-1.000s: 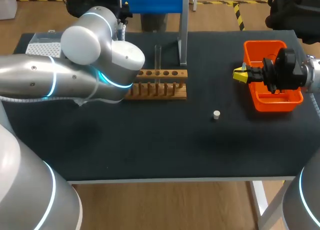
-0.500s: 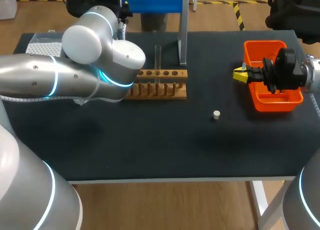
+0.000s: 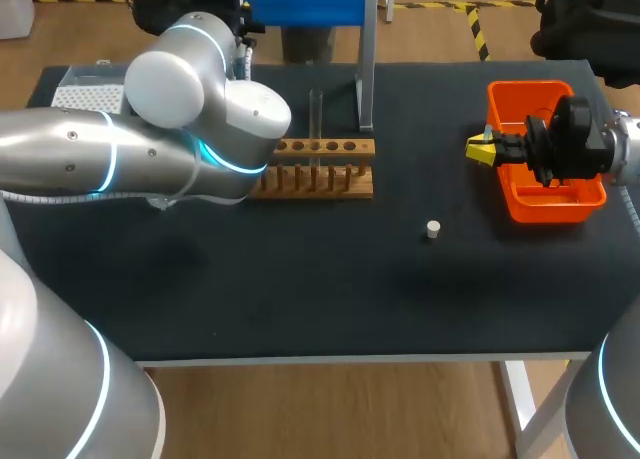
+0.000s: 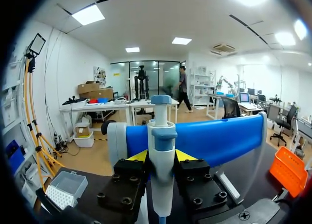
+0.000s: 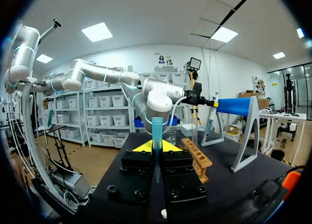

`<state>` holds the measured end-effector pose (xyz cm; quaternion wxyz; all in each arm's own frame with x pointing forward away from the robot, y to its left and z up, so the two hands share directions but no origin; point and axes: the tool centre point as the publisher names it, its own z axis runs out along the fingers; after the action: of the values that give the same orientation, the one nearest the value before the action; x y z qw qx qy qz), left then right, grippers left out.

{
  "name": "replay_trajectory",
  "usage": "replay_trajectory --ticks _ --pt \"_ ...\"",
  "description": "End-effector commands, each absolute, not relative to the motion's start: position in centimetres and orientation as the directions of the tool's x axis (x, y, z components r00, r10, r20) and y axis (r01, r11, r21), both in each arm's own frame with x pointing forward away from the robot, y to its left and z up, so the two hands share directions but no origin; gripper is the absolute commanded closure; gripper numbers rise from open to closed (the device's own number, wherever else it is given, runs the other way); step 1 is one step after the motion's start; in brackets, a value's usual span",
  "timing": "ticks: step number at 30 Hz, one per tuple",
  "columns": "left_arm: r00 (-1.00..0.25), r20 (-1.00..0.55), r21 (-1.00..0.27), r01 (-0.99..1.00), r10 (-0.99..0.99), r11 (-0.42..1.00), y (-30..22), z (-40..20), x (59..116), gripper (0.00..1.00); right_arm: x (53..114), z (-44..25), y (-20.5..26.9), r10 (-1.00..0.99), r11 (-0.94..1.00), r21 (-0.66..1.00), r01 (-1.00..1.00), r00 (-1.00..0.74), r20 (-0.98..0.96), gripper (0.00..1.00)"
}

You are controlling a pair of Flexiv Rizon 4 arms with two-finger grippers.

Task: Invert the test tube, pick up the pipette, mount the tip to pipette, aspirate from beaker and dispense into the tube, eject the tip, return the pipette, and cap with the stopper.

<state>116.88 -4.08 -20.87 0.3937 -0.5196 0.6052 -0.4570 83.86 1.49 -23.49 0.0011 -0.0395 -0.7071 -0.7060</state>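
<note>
Left wrist view: left hand pinches pipette, unseen from head | right hand pinches tip

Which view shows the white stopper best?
The head view: the stopper sits unobstructed on the table. The right wrist view catches it small, under the right gripper; the left wrist view misses it.

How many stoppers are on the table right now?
1. The stopper sits alone on the table, nearer than the wooden rack and beside the orange bin. The left arm covers some table, so others may be hidden.
</note>
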Motion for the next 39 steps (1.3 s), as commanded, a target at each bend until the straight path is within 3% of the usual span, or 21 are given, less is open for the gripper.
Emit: replay_trajectory --ticks 1,3,21,30,39 --pt "-0.144 -0.002 -0.962 -0.27 -0.99 0.041 -4.3 -21.1 117.0 0.94 83.8 -23.4 1.4 0.055 0.002 0.998 0.057 -0.997 0.057 1.0" --pt "-0.143 -0.002 -0.962 -0.27 -0.99 0.041 -4.3 -21.1 117.0 1.0 83.8 -23.4 1.4 0.055 0.002 0.998 0.057 -0.997 0.057 1.0" --pt "-0.158 -0.047 -0.978 -0.196 -0.986 0.078 -3.9 -15.7 116.3 1.0 83.8 -23.4 1.4 0.055 0.002 0.998 0.057 -0.997 0.057 1.0" --pt "-0.423 -0.03 -0.973 -0.195 -0.906 0.124 -4.4 -12.2 113.9 1.0 83.8 -23.4 1.4 0.055 0.002 0.998 0.057 -0.997 0.057 1.0" --pt "-0.756 -0.029 -0.966 -0.147 -0.654 0.212 -5.2 -9.6 110.3 1.0 83.8 -23.4 1.4 0.055 0.002 0.998 0.057 -0.997 0.057 1.0"
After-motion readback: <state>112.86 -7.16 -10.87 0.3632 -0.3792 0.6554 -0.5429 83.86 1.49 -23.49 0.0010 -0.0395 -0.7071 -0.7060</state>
